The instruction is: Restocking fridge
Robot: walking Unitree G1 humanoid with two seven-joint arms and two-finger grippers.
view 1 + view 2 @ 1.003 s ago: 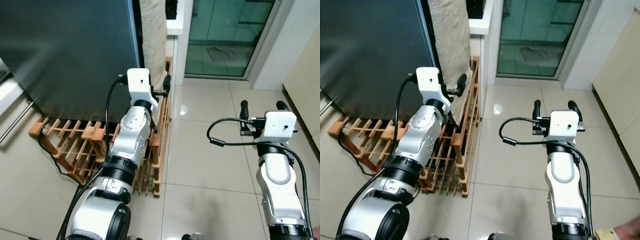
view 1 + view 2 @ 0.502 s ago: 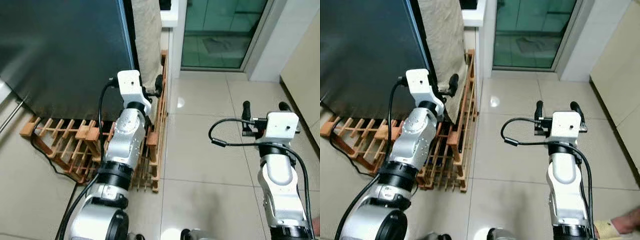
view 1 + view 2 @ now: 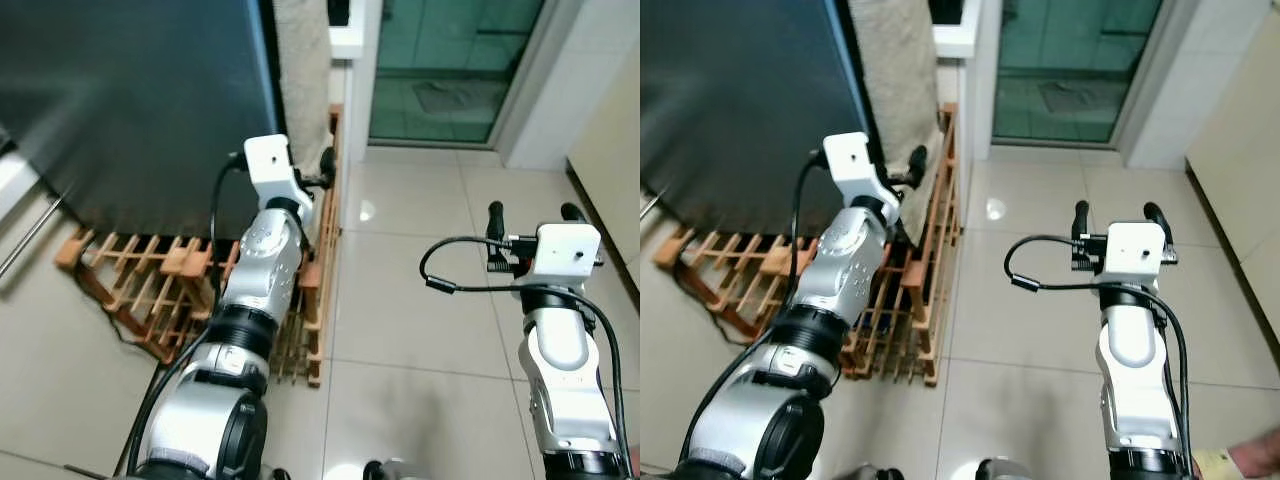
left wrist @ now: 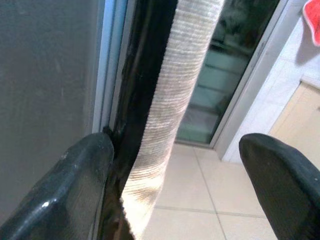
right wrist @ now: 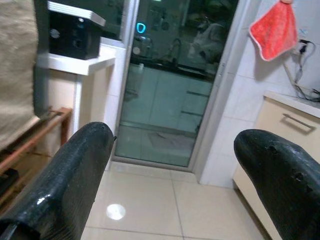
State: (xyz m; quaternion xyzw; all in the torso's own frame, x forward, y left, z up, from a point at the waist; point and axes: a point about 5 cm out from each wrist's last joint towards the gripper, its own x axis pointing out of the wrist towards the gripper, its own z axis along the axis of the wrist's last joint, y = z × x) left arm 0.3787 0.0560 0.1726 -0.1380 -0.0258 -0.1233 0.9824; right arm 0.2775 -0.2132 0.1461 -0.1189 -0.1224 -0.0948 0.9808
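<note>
fridge: dark door [image 3: 130,100] shut; its right edge sits just beside one finger of the left jaws, seen in the left wrist view [image 4: 107,75].
left gripper [image 3: 318,175]: raised at the door edge, jaws apart, nothing between them but the beige cloth [image 4: 175,95] hanging in the gap.
right gripper [image 3: 528,212]: held out over bare floor tiles [image 3: 420,290], jaws apart, empty, well apart from the fridge.
handling (judgement): door is a stiff, heavy panel, likely a smooth slippery face and a seal that resists at first; take hold at the free vertical edge, one finger hooked behind it, not on the flat face. The cloth is soft and will slide or bunch if pinched with it.
count: fridge doors 1; cloths 2; wooden racks [image 3: 150,290] 1, on the floor below the jaws; stock items to load 0 visible.
</note>
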